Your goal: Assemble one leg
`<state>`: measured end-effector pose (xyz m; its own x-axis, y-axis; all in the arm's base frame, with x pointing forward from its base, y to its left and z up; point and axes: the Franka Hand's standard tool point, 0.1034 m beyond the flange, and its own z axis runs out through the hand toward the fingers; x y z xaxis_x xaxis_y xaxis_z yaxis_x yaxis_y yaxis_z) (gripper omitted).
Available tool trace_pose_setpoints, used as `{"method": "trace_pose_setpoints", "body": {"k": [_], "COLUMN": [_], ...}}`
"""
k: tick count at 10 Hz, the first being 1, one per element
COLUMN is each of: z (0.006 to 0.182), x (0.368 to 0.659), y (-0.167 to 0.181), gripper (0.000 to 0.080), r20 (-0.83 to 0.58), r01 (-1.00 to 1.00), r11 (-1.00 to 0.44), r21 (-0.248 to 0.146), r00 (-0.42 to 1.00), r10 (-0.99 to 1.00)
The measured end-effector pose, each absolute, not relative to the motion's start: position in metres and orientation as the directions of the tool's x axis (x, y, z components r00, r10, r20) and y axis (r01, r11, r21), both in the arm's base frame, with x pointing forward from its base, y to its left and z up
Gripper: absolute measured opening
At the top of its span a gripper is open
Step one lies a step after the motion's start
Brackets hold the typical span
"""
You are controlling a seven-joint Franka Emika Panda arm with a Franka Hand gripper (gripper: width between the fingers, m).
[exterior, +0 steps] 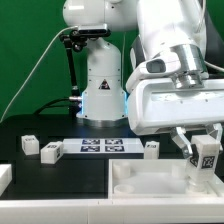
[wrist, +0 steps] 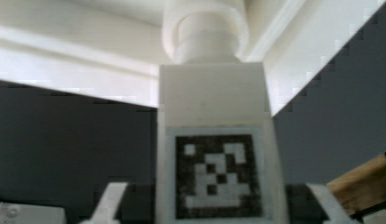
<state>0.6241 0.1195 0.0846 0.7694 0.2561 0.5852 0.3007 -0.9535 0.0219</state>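
The leg [exterior: 206,153] is a small white block with a square marker tag. It stands nearly upright over the near right corner of the large white panel [exterior: 150,185]. My gripper [exterior: 203,148] reaches down around it. In the wrist view the leg [wrist: 216,110] fills the middle, and its round peg end [wrist: 204,35] points down at the panel [wrist: 83,55]. I cannot tell whether the peg is seated. My gripper [wrist: 220,205] straddles the leg. Both fingers [wrist: 115,203] are closed on the leg's sides, so the jaws grip it.
The marker board [exterior: 100,147] lies behind the panel. Three more white legs lie on the black table: two at the exterior view's left [exterior: 29,145] [exterior: 50,151] and one beside the board [exterior: 151,147]. The robot base [exterior: 100,90] stands at the back.
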Motion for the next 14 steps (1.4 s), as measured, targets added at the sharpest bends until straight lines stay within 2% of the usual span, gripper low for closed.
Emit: {"method": "trace_pose_setpoints", "body": {"k": [3, 7, 8, 9, 10, 11, 14], "z": [0.0768, 0.0759, 0.0759, 0.0757, 0.0757, 0.0756, 0.0756], "x": [0.6169, 0.6176, 0.6176, 0.6174, 0.6174, 0.6173, 0.6173], "y": [0.1231, 0.1234, 0.1234, 0.1234, 0.1234, 0.1233, 0.1233], "gripper": [0.0291, 0.0291, 0.0479, 0.0591, 0.0591, 0.0638, 0.0646], "r20": [0.575, 0.571, 0.571, 0.571, 0.571, 0.57, 0.57], "r01": [0.309, 0.31, 0.31, 0.31, 0.31, 0.31, 0.31], "r11": [-0.951, -0.951, -0.951, -0.951, -0.951, -0.951, -0.951], "r21": [0.021, 0.019, 0.019, 0.019, 0.019, 0.019, 0.019], "r00": [0.774, 0.777, 0.777, 0.777, 0.777, 0.778, 0.778], "r10": [0.264, 0.265, 0.265, 0.265, 0.265, 0.265, 0.265]}}
